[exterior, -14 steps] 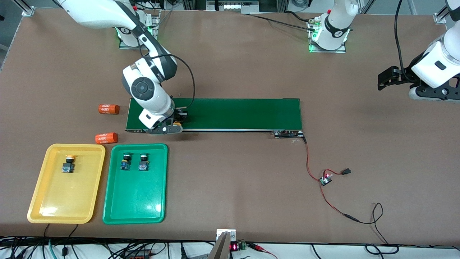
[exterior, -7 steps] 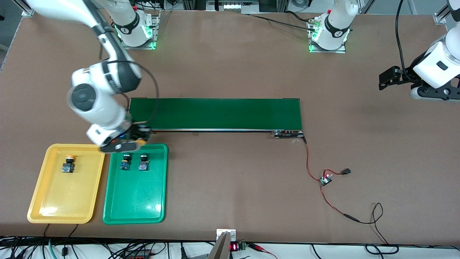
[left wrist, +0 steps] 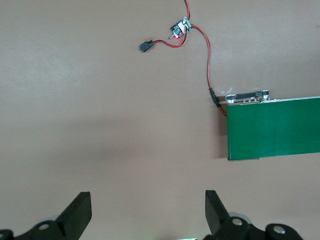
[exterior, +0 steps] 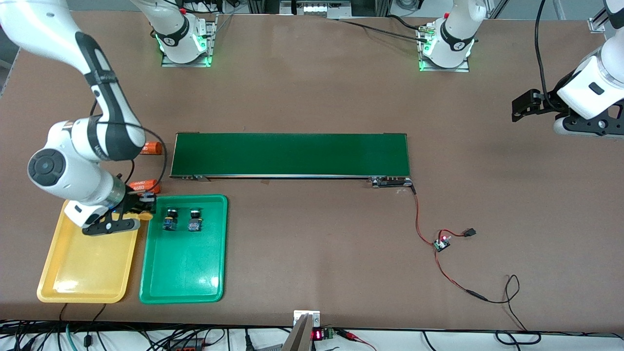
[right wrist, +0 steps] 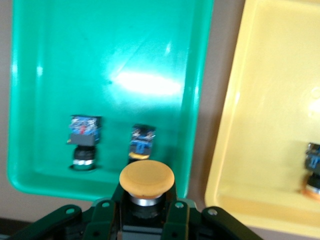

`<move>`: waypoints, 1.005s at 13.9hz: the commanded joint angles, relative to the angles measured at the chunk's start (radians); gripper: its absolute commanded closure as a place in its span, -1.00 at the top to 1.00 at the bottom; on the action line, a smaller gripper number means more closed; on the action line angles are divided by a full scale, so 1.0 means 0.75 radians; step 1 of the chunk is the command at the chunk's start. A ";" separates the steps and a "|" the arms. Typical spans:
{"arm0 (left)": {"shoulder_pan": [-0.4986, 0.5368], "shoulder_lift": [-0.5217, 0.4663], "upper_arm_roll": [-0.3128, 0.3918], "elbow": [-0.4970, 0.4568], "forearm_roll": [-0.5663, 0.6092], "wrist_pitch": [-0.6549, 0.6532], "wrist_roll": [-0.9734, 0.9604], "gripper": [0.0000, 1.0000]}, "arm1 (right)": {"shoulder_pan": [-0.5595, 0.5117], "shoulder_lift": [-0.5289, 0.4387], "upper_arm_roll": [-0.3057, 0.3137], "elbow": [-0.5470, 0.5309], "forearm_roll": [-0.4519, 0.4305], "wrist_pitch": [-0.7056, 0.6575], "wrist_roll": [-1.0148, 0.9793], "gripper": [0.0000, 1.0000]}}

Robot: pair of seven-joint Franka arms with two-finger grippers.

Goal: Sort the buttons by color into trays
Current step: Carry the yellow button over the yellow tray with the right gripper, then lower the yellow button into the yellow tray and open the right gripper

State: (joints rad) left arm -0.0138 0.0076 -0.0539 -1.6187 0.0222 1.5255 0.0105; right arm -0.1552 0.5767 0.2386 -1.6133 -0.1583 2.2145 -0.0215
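Right hand is gripping a yellow-capped button by its blocky body, cap free, over the gap between the yellow tray and the green tray. Two green-capped buttons are lying in the green tray; another yellow-capped one is sitting in the yellow tray. The held button is looking small, rigid and light. The flat body sides are giving the best purchase, while the rounded cap would likely slip. Left hand is waiting released above bare tabletop near the conveyor belt.
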 commanded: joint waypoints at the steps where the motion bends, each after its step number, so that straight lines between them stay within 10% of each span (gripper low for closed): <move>1: -0.006 -0.010 -0.020 0.015 0.028 -0.026 -0.002 1.00 | -0.020 0.053 -0.042 0.069 0.004 -0.012 -0.116 -0.83; 12: -0.004 -0.014 -0.026 0.015 0.026 -0.071 -0.006 1.00 | -0.149 0.213 -0.165 0.102 0.002 0.299 -0.415 -0.74; 14: -0.002 -0.014 -0.024 0.015 0.026 -0.071 -0.006 1.00 | -0.147 0.217 -0.165 0.102 0.004 0.299 -0.411 -0.06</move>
State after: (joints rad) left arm -0.0149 0.0060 -0.0690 -1.6184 0.0222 1.4931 0.0104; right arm -0.2666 0.7287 0.1080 -1.5625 -0.1585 2.4404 -0.3212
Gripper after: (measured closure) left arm 0.000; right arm 0.670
